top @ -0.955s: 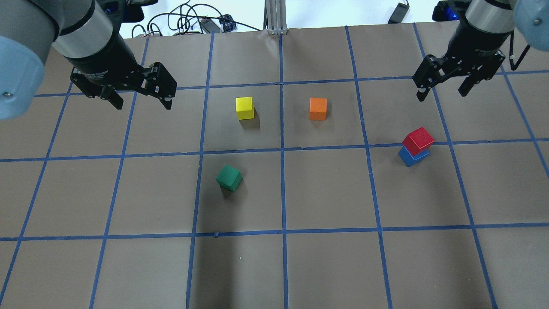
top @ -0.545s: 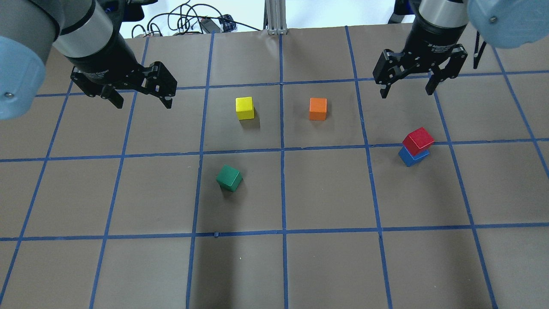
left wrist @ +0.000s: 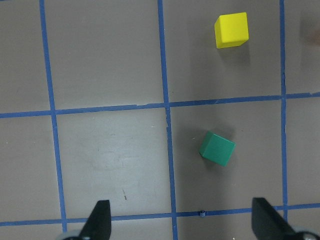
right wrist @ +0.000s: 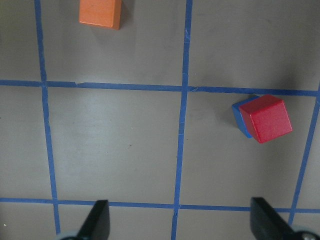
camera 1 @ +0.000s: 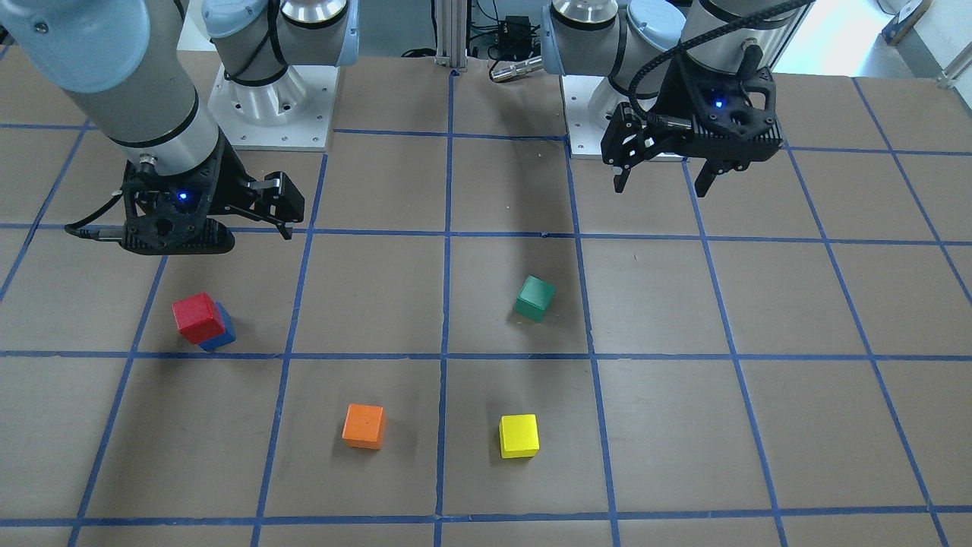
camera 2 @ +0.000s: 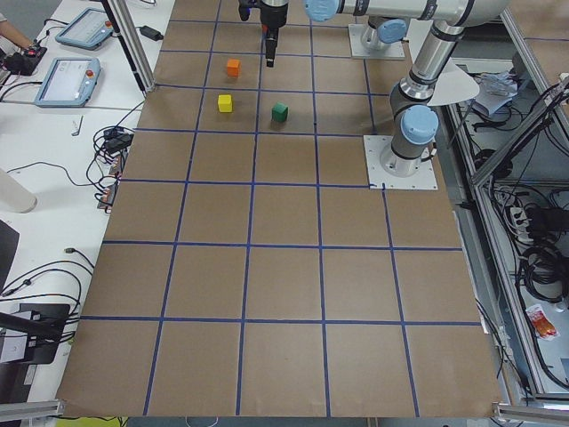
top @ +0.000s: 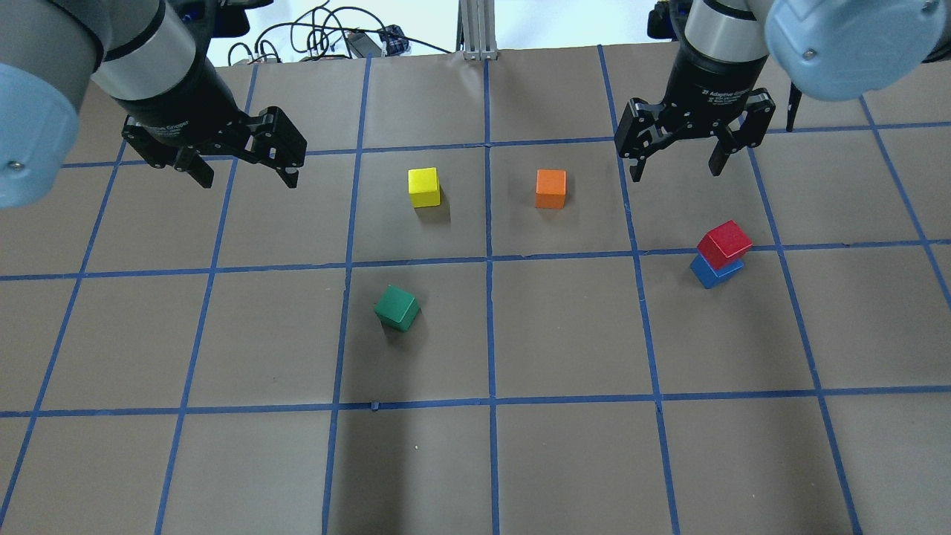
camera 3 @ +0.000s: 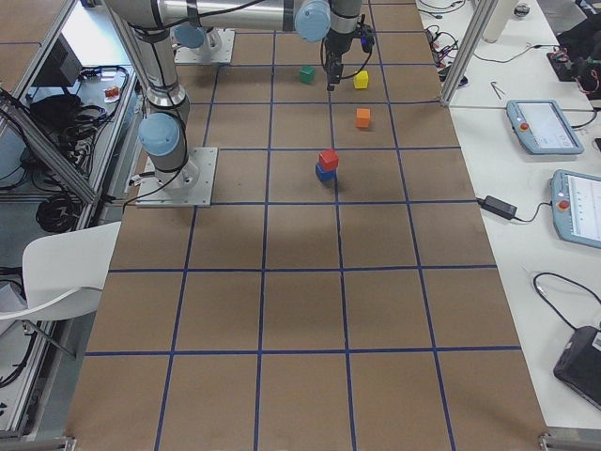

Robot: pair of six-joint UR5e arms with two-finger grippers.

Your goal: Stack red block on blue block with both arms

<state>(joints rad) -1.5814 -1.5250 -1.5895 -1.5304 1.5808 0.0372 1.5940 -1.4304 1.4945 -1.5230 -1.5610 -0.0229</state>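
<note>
The red block (top: pixel 725 242) sits on top of the blue block (top: pixel 713 273), slightly twisted and offset, on the table's right half. The stack also shows in the front view, red (camera 1: pixel 199 317) over blue (camera 1: pixel 222 336), and in the right wrist view, red (right wrist: pixel 267 119) over blue (right wrist: pixel 240 115). My right gripper (top: pixel 674 171) is open and empty, raised above the table behind and to the left of the stack. My left gripper (top: pixel 247 182) is open and empty, hovering at the far left.
A yellow block (top: pixel 423 186) and an orange block (top: pixel 550 188) sit in the middle back squares. A green block (top: pixel 397 307) lies tilted nearer the front. The brown table carries a blue tape grid (top: pixel 489 260). Cables lie beyond the far edge.
My right gripper has moved left from above the table's back right part to a spot between the orange block and the stack. The left arm and all blocks have stayed still.
</note>
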